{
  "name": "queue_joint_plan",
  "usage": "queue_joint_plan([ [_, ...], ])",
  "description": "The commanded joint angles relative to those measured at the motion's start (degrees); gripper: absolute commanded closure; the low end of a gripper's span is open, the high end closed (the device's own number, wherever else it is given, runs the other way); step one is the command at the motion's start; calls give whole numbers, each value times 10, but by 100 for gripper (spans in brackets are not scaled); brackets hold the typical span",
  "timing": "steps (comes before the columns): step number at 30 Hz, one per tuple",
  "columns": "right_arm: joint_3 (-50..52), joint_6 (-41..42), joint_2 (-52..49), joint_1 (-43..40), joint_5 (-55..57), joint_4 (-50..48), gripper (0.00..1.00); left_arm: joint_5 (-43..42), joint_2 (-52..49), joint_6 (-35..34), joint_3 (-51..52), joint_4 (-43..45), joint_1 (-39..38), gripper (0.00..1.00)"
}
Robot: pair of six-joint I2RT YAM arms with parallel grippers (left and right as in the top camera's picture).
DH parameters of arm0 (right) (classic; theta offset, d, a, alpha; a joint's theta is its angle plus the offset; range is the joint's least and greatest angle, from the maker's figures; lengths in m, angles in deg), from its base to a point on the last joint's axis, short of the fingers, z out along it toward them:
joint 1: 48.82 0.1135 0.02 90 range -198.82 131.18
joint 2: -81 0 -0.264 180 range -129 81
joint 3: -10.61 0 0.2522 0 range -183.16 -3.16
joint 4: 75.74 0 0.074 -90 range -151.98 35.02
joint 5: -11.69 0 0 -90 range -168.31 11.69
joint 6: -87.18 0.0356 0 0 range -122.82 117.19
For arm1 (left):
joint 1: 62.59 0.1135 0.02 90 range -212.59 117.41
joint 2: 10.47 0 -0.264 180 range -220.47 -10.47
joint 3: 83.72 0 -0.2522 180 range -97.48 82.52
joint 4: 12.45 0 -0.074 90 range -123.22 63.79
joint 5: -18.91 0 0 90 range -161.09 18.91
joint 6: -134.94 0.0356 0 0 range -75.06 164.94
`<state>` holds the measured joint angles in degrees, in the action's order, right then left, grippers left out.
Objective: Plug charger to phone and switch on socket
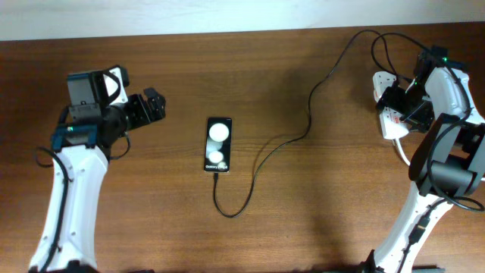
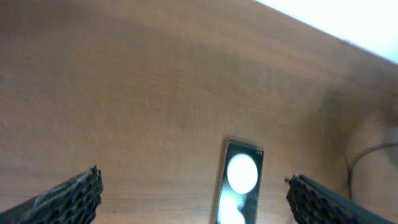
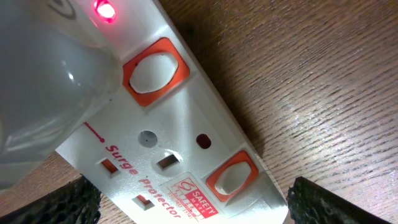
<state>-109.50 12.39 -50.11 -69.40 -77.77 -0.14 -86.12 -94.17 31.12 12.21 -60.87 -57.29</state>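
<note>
Our right gripper (image 3: 196, 205) hangs spread over the socket (image 3: 180, 124), lower centre of the wrist frame; we should close it and press one fingertip (image 3: 56, 202) squarely on the orange-framed switch (image 3: 152, 71), upper left; the charger (image 1: 303, 129) appears to meet the phone (image 1: 218, 144), mid-frame overhead.

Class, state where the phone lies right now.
Overhead view: the phone lies near centre, right of the left gripper, with the charger meeting its lower end.

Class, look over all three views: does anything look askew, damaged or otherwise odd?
Nothing stands out. The glossy black smartphone lies flat mid-table, the thin black charger cable loops to its lower end, and the white plastic power strip looks intact, one red light lit.
</note>
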Motion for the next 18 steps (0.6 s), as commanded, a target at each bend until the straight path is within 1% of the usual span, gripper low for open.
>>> queue_joint_plan([
  [1, -13, 0, -7, -2, 8, -4, 1, 55, 57, 66, 48, 99, -23, 1],
  [3, -13, 0, -7, -2, 8, -4, 1, 54, 83, 66, 99, 177, -27, 1],
  [4, -13, 0, -7, -2, 8, -4, 2, 54, 111, 66, 165, 257, -28, 1],
  [6, -13, 0, -7, -2, 8, -4, 1, 54, 144, 66, 249, 343, -28, 1],
  [9, -13, 0, -7, -2, 8, -4, 1, 54, 198, 66, 382, 449, -28, 1],
  [11, -13, 0, -7, -2, 8, -4, 1, 54, 225, 66, 442, 490, -28, 1],
  [18, -13, 0, -7, -2, 8, -4, 1, 59, 348, 66, 605, 506, -28, 1],
])
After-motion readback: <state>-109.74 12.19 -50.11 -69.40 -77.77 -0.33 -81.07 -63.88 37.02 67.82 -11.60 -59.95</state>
